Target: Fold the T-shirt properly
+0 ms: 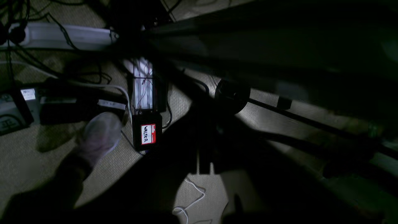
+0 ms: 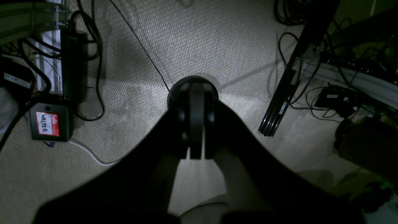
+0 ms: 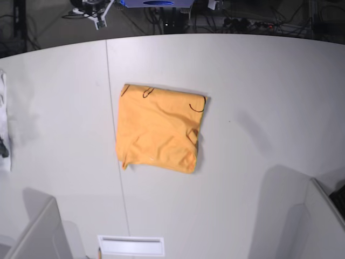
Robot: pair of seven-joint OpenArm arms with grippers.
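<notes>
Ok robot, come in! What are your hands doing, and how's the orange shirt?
Right gripper shut, empty, parked beside the table. Left gripper shut, too dark to see. T-shirt folded into a rough square on the table. Nothing in the way.

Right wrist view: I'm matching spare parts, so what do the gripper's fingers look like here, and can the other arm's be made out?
The right gripper is plain black: two broad, curved fingers flaring towards the camera, with flat black bars between them. No markings or cables show on it. The left gripper looks alike, black and unmarked, but its view is too dark for detail.
</notes>
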